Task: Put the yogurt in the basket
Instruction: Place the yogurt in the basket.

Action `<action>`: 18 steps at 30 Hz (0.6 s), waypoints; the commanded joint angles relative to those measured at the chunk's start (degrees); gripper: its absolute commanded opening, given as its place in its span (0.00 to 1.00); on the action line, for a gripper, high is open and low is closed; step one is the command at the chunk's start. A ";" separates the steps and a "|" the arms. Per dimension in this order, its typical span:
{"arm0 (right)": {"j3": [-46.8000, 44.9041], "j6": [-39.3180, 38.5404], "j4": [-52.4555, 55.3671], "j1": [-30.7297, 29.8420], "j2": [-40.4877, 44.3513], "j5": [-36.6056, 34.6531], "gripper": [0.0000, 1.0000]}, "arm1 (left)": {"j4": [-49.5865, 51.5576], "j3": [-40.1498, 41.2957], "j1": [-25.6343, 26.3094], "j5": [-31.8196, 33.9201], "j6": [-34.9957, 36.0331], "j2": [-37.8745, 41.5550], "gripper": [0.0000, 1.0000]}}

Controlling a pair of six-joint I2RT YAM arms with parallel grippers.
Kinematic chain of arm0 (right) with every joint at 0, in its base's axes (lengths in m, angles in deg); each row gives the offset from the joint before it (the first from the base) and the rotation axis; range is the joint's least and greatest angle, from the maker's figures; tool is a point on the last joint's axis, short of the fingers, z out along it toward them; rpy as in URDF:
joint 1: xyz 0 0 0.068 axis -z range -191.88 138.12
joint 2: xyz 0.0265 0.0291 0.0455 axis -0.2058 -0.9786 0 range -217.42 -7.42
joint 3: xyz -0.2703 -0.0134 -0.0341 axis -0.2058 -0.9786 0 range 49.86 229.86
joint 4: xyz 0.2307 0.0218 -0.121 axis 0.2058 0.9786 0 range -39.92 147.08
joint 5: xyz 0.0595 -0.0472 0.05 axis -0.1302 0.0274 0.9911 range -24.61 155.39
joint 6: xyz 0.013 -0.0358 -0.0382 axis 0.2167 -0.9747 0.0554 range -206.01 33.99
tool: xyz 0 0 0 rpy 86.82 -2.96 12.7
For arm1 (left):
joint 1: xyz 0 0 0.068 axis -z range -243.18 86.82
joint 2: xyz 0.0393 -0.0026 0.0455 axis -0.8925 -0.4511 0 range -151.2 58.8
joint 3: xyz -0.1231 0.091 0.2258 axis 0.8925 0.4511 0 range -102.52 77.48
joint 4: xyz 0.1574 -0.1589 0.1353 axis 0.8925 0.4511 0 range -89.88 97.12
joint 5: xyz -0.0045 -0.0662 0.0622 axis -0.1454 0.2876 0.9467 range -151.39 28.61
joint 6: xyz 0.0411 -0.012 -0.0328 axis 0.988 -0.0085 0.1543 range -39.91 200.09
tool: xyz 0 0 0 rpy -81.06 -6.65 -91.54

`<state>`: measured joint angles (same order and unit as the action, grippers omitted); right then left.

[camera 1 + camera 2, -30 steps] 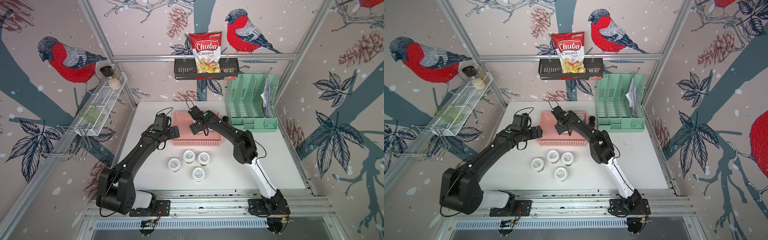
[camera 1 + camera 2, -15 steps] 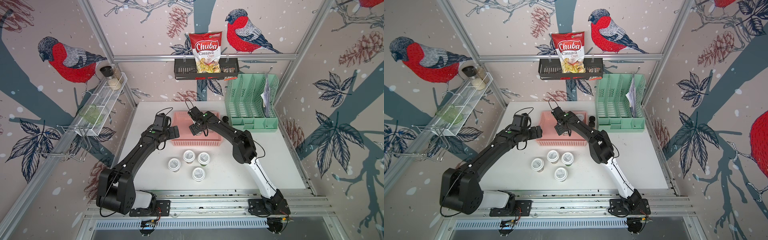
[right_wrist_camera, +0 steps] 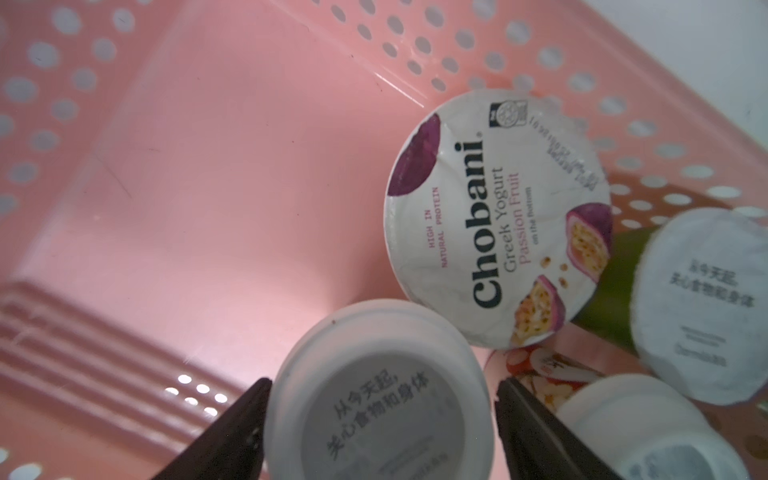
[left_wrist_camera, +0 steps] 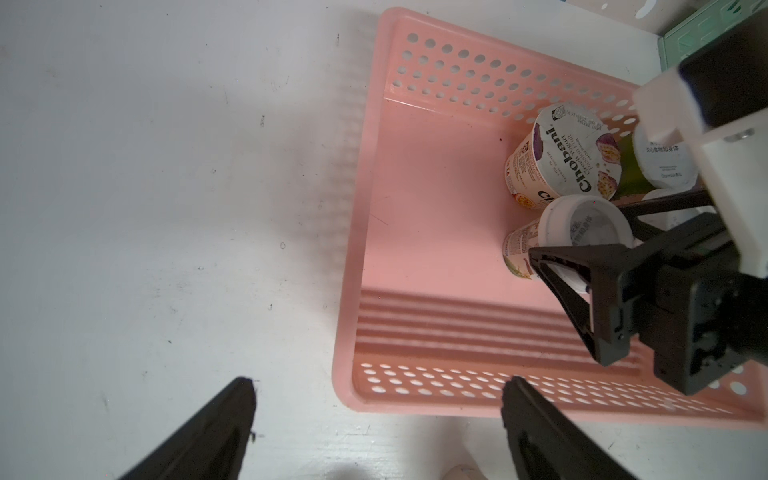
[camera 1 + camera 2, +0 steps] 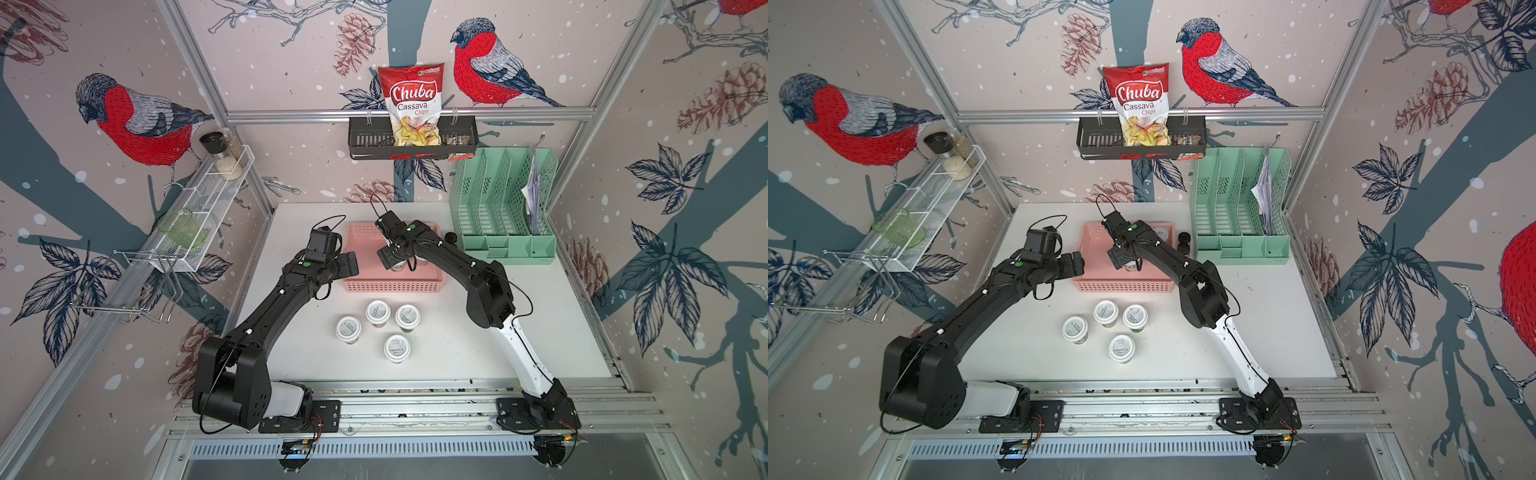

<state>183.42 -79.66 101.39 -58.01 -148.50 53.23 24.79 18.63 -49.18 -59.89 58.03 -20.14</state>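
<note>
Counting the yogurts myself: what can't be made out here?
- In both top views the right arm covers most cups in the shallow pink perforated plastic basket.
- There too, print on four white-lidded round cups outside it is too small.
- Right wrist view: the white-lidded cup's rim hides whether fingers of the right end effector touch it.

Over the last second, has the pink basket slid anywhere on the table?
No. The pink basket sits where it was, with the same gap to the mint-green organiser beside it.

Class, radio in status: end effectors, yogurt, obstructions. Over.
Left end effector open, empty. Right end effector open astride cup in basket. Four cups on table. Nothing blocking.
</note>
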 commanded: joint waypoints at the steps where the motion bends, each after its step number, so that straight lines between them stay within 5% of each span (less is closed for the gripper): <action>1: 0.65 -0.41 1.16 -0.31 1.44 -1.71 0.87 | -1.40 0.07 -0.20 -0.30 0.63 0.45 0.96; 18: 0.12 -1.17 2.91 -0.49 0.76 -4.19 0.99 | -1.30 0.20 -0.20 -0.23 0.76 0.89 0.96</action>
<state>183.64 -80.03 102.90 -58.58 -147.21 50.41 24.79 18.76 -49.21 -59.89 58.03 -19.62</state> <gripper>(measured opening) 0.988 0.958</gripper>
